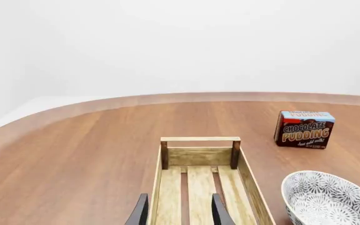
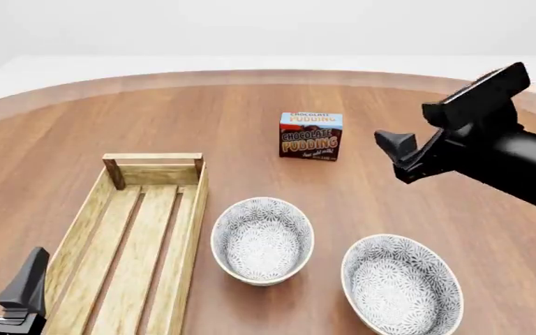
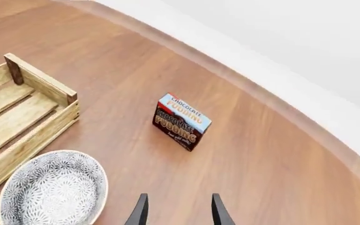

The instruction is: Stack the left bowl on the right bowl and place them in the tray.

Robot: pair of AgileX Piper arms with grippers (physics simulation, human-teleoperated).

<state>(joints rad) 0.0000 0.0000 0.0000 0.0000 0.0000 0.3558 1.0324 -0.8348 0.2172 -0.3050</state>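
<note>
**A:** What are the two grippers doing?

**B:** The left gripper [image 2: 3,283] sits at the near left corner of the scene, just beside the near end of the tray [image 2: 119,241]. Its dark fingers stand apart with nothing between them. Seen from its own wrist camera, the left gripper [image 1: 180,211] hangs over the tray's slatted floor [image 1: 200,187]. The right gripper [image 2: 400,155] is raised above the table [image 2: 54,139] on the far right, well apart from the tray. Its fingers are also spread and hold nothing.

**A:** Where are the bowls relative to the tray?

**B:** The left bowl [image 2: 262,239] stands upright just beside the tray's right long side, apart from it. The right bowl [image 2: 401,285] stands further right and a little nearer the camera, separate from the first bowl. Both are grey-white with a leafy pattern, and neither is stacked.

**A:** And the tray itself?

**B:** It is a long light-wood crate with darker corner posts, lying lengthwise away from the camera on the left part of the table.

**A:** Anything else?

**B:** A chocolate pudding box [image 2: 311,136] stands upright beyond the tray's far end, off to the right, behind the bowls.
</note>
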